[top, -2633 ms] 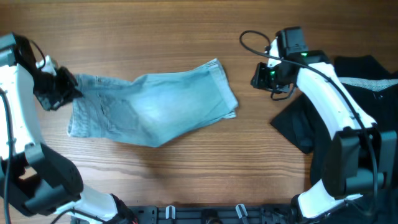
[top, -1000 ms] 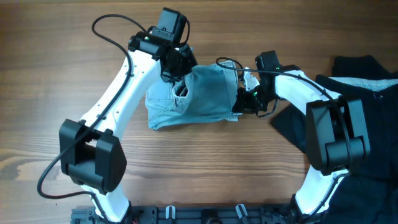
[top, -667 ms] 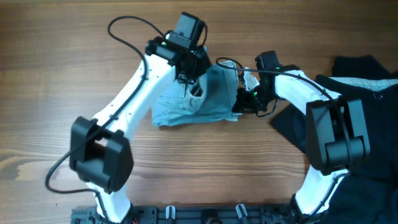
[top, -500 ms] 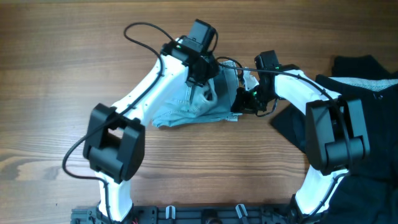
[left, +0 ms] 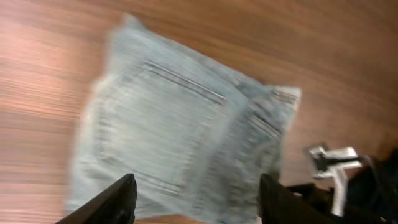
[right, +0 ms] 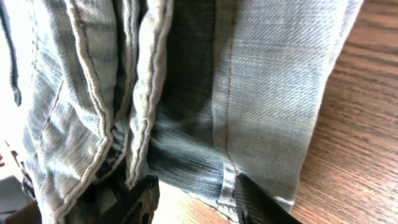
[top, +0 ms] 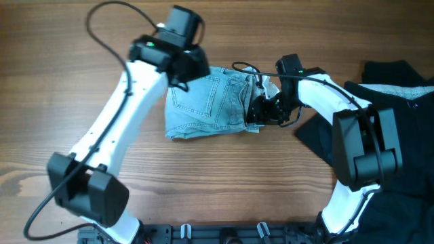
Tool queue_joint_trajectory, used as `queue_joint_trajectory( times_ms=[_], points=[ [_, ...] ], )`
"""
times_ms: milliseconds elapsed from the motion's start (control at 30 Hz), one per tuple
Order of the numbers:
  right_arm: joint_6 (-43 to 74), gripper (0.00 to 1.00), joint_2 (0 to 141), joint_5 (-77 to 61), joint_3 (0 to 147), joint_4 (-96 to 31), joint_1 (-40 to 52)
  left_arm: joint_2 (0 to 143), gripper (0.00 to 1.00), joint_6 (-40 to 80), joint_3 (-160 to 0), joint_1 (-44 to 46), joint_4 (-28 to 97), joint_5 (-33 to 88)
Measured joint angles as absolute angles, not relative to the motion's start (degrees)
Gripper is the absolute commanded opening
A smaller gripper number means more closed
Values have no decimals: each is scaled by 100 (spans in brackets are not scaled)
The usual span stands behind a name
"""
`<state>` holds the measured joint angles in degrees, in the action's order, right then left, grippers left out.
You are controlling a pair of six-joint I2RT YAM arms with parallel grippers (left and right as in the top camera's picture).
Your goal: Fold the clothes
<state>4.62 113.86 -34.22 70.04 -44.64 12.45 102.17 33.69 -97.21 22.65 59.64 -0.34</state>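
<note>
The denim shorts (top: 210, 102) lie folded in half on the wooden worktop (top: 81, 41), back pocket up. At their right edge the right tool (top: 258, 112) is partly open at the stacked hem and waistband layers. Just off their upper left corner the left tool (top: 184, 73) hangs above them, spread apart and empty. Well right of the shorts lies the black garment (top: 400, 102).

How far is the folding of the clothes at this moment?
Done: the denim shorts lie folded in half, a back pocket on top. In hand: the right gripper sits at their waistband edge; the left gripper hangs open above them. Left: the black garment, unfolded at the right.
</note>
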Motion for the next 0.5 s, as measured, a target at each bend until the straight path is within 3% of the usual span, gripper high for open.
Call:
queue_joint_trajectory(
  times_ms=[133, 333, 500],
  points=[
    [545, 35, 11367, -3524, 6960, -4200, 1245, 10245, 63, 3148, -9734, 2038, 6263, -165],
    [360, 41, 11367, -3933, 6956, -3938, 1170, 10252, 65, 2934, -9734, 2018, 6281, -193],
    [342, 52, 11367, -4268, 6956, -3662, 775, 10254, 65, 2851, -9734, 2018, 6278, -193]
  ],
)
